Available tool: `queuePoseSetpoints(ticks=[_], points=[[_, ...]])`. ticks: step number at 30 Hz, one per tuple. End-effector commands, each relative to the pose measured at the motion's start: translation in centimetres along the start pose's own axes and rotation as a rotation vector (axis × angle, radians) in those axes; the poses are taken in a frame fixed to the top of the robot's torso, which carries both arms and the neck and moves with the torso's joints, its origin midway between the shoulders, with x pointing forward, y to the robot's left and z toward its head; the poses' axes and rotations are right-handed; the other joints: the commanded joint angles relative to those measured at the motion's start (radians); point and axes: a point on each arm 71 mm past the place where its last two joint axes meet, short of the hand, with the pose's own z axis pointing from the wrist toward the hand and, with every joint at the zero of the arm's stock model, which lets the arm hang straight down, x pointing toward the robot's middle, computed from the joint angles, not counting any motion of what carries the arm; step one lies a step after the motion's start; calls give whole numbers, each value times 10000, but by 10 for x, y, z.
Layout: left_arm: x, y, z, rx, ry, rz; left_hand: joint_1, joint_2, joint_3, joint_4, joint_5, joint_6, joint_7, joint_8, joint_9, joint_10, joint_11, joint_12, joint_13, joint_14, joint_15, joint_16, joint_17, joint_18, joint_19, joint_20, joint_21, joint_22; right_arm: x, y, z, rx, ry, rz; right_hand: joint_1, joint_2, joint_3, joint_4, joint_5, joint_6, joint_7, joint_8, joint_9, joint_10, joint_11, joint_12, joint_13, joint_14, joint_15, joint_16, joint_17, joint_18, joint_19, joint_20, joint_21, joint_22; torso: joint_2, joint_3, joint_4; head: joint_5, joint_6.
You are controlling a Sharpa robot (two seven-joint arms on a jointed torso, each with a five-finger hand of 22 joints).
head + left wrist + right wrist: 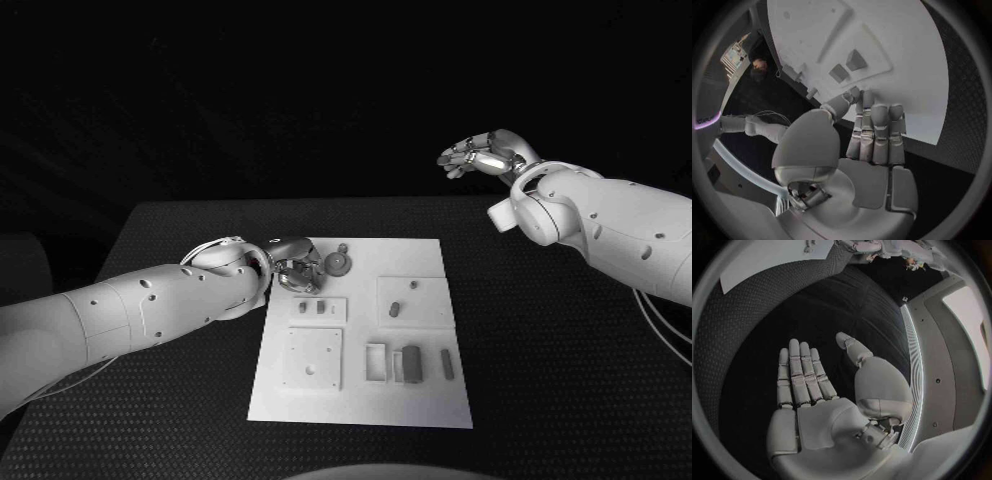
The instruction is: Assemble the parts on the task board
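Head view puts your left hand (293, 262) holding a part, fingers curled, at the task board's (361, 405) far corner; right hand (483, 155) spread beyond it. Holding step: next, release the part.

A robotics lab or test cell. Two white robot arms with silver many-fingered hands work at a black textured table (562, 380) bearing a flat white rectangular task board (361, 400), against a plain dark backdrop. One wrist view shows pale wall panels and a lit strip.

left hand (873, 140) (curled), task board (911, 60) — over
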Motion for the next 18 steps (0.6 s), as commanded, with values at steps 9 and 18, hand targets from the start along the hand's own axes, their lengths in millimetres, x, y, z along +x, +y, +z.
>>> queuePoseSetpoints(ticks=[9, 18], points=[[10, -4, 1, 206, 136, 43, -22, 80, 27, -14, -46, 64, 29, 9, -8, 72, -30, 4, -21, -36, -66, 26, -14, 140, 33, -682, 31, 193, 1, 1, 0, -103, 108, 19, -54, 75, -35, -20, 50, -74, 83, 56, -13, 57, 23, -66, -14, -2, 59, -47, -15, -97, 48, 11, -59, 18, -2, -5, 2, -17, 14], [9, 3, -1, -135, 97, 31, -10, -101, 23, -25, -57, -231, 144, -168, -109, 68, -26, -33, -32, -79, -63, 34, -44, 133, 51, -709, 55, 190, 0, 1, 0, -93, 94, 14, -54, 73, -36, -22, 51, -76, 83, 57, -15, 57, 23, -67, -15, -3, 59, -48, -15, -96, 49, 11, -64, 23, 3, -8, 14, -30, 12]])
